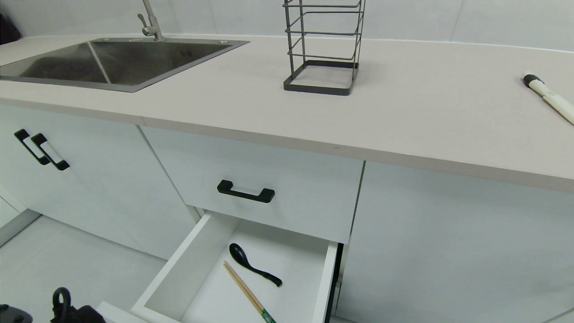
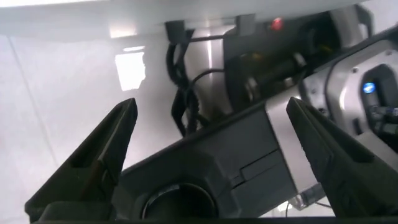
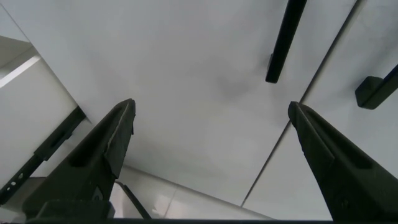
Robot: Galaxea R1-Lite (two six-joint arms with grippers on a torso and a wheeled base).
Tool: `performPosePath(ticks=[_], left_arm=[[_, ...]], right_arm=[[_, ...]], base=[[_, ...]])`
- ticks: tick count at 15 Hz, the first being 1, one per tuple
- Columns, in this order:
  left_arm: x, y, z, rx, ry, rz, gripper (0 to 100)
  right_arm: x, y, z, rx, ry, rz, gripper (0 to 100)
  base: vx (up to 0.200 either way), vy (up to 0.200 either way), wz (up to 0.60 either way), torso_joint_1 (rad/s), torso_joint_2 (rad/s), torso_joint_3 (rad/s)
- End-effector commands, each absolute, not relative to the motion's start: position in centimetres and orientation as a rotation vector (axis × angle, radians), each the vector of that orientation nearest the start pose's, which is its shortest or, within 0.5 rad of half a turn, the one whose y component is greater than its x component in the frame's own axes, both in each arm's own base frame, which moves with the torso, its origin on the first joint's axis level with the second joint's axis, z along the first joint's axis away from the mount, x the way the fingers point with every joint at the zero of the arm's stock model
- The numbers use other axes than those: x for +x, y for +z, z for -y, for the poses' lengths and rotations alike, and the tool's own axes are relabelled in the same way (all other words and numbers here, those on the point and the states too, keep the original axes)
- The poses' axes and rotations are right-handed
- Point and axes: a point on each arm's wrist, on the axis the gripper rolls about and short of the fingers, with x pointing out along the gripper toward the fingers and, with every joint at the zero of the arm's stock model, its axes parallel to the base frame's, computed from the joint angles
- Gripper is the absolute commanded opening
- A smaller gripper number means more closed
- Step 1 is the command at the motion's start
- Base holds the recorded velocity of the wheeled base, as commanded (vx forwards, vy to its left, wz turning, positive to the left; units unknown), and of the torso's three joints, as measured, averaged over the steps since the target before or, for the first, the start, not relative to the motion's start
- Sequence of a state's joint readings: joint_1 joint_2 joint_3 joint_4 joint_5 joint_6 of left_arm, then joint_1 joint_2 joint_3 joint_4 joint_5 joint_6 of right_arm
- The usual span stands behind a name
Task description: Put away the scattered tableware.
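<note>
Head view: white drawer (image 1: 181, 264) stands open at 6 o'clock, holding a black ceramic spoon (image 1: 253, 265) and green-tipped wooden chopsticks (image 1: 248, 292), likely stowed. A cream-handled, black-banded utensil (image 1: 549, 95) lies on the beige countertop (image 1: 403, 112) at 2 o'clock, probably next. Left gripper (image 2: 211, 155) and right gripper (image 3: 211, 155) are spread wide, empty.

A pale table (image 1: 403, 116) runs across the scene, with a steel sink (image 1: 134, 58) and its faucet (image 1: 151, 22) set in at the far left. An upright black wire rack (image 1: 316, 90) stands near the middle, towards the tiled wall (image 1: 448, 18). Below the table edge, a closed white drawer front (image 1: 291, 170) carries a black bar handle (image 1: 245, 192). Left of it are cabinet doors (image 1: 103, 188) with paired black handles (image 1: 50, 151), and right of it is a plain door (image 1: 448, 251).
</note>
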State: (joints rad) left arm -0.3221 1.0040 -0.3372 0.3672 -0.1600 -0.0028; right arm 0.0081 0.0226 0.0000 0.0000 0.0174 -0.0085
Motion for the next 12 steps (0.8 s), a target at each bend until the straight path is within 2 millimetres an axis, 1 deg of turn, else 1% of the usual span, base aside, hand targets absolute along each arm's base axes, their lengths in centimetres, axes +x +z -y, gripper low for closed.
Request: performPosePath(ticks=[1,4,8,12], left_arm=[[8.7,11.0,3.2,0.115,-0.401,-1.093,100],[9.8,10.8,3.8,0.13,-0.4,-1.082,100],[10.5,10.6,4.0,0.133,-0.4,-1.098,100],[11.9,10.3,4.4,0.148,-0.369,-1.076,100]], right_arm=[[-2.3,7.5,0.0,-0.009,0.017,0.0,100],[-2.3,7.5,0.0,-0.008,0.017,0.0,100],[-2.3,7.6,0.0,-0.009,0.018,-0.001,100],[-2.3,7.6,0.0,-0.009,0.018,-0.001,100]], base=[[0.0,0.0,0.0,0.0,0.0,0.0],[0.0,0.0,0.0,0.0,0.0,0.0],[0.0,0.0,0.0,0.0,0.0,0.0],[0.0,0.0,0.0,0.0,0.0,0.0]])
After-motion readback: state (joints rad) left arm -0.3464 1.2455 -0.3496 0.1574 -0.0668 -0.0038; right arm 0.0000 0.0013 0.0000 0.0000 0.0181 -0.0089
